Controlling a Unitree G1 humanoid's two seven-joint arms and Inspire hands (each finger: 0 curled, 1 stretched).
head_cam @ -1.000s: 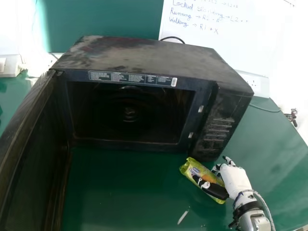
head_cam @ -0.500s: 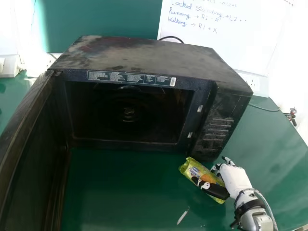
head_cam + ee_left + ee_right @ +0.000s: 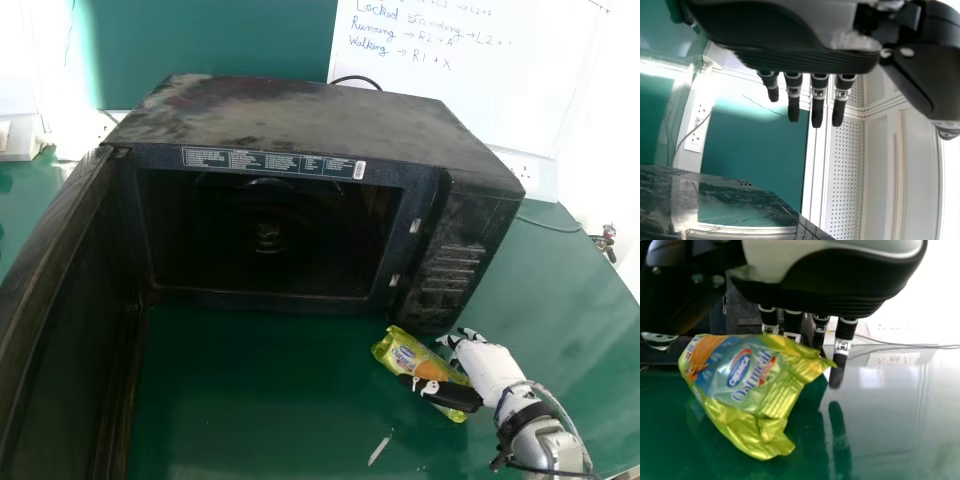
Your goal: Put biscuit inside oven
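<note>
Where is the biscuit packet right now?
In the head view, the biscuit packet is on the green table, right of centre, just in front of the oven's control panel, with the right hand at its near end.

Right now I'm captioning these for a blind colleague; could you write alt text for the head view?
The robot's right hand is at a yellow-green biscuit packet, before a black oven with its door standing open at the left. A green table lies beneath, a handwritten whiteboard behind.
</note>
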